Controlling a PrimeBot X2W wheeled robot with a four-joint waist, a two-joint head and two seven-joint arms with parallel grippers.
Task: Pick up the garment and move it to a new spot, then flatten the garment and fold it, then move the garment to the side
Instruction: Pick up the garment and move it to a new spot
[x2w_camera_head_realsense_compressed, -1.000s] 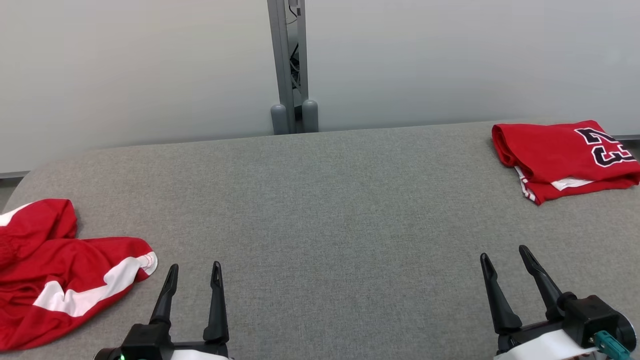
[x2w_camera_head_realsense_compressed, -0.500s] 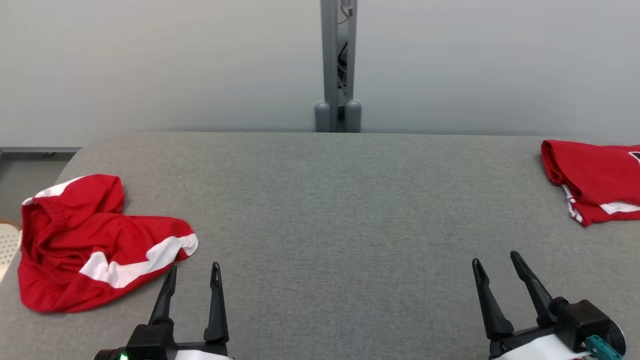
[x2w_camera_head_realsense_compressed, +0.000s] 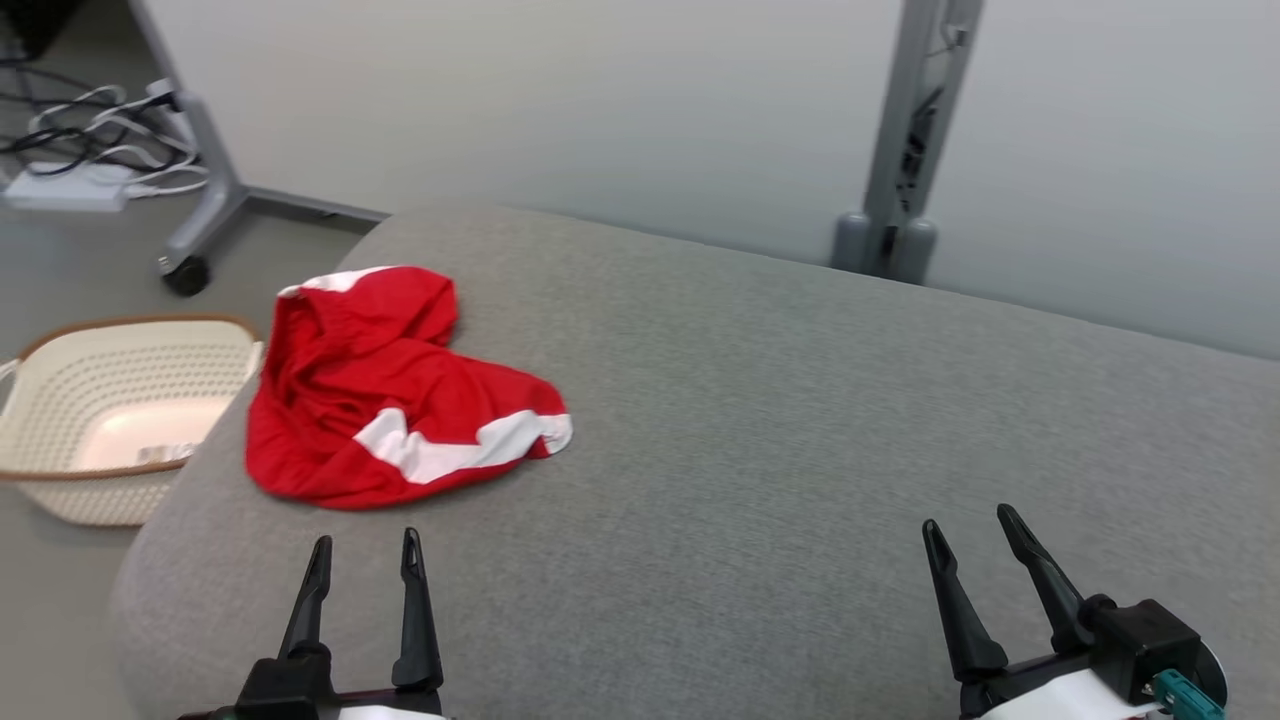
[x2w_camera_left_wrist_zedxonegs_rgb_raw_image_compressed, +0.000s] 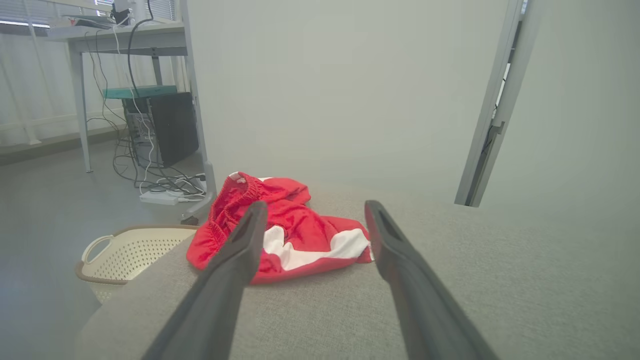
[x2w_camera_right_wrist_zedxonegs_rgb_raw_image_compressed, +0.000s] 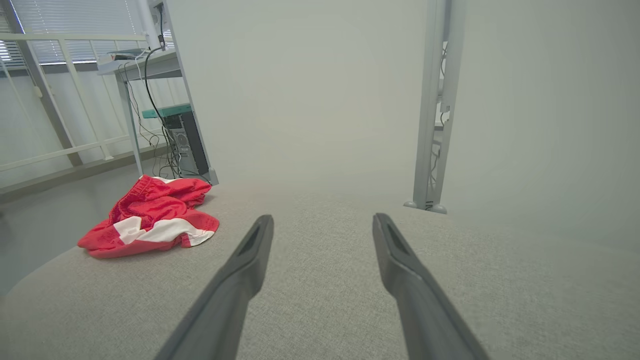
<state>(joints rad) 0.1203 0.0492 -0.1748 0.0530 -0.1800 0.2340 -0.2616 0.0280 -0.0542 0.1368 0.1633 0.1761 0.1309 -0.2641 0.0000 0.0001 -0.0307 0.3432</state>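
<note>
Grey fabric-covered worktop with a rounded corner. Plain pale wall behind it, and a grey metal post stands at the far edge. Grey floor.

Red shorts lie crumpled on the worktop close to that corner. White stripe across them, elastic waistband at the far end.

Cream perforated laundry basket sits on the floor just beside the shorts, past the worktop edge and lower down. Beyond the shorts on the floor are a caster leg and a white power strip with tangled cables. In the left wrist view a black computer tower stands farther beyond the shorts.

Left gripper: fingers spread, holding nothing, near the shorts but short of their near edge, not touching. In the left wrist view the shorts show past and between its fingers.

Right gripper: fingers spread, holding nothing, well apart from the shorts, over bare grey fabric.
</note>
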